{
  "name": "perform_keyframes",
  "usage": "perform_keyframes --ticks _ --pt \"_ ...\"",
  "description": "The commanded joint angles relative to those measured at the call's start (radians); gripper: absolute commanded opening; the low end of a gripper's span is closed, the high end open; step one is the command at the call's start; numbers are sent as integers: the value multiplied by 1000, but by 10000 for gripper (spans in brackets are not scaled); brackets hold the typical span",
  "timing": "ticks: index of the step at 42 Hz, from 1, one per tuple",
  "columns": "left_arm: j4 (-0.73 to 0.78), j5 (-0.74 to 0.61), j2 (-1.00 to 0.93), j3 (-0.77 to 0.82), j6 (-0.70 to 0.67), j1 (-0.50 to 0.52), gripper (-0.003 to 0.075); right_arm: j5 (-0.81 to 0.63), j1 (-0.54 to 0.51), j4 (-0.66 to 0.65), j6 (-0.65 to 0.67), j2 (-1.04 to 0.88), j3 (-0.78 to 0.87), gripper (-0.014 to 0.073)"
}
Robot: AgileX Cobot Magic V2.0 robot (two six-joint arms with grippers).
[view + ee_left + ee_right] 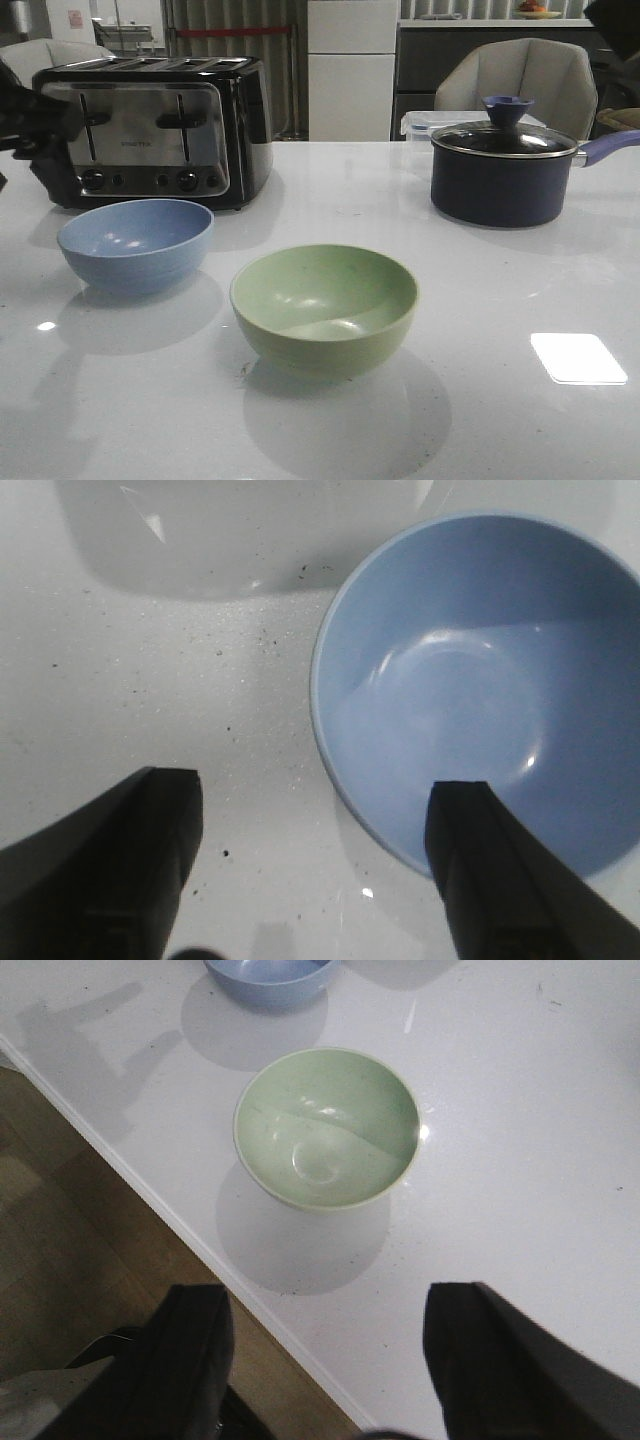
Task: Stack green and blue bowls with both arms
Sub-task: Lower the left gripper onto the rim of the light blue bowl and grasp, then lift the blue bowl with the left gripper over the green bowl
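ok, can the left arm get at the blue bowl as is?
Probably yes. The left tool is open above the blue bowl, one finger over its rim, and nothing sits between them.

The left arm [30, 120] is cut off by the front view's left edge, hiding part of the toaster [150, 130]. The saucepan [505, 165] handle runs off the right edge. The toaster's badge is too small to read.
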Motion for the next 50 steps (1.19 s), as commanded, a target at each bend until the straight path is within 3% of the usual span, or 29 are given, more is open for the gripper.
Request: perform_keyframes --ticks 1,10,29,50 --pt "-34 -46 33 -78 -8 -8 525 -62 2 -7 -12 -1 -27 522" --pt "-47 -61 150 -157 -8 -8 454 -62 2 -7 -12 -1 -27 522" --pt "-54 -67 205 -187 -8 -8 99 -62 2 -7 -12 -1 -27 522" --pt "-59 93 -39 -187 23 -49 93 -62 2 -7 -12 -1 -27 522"
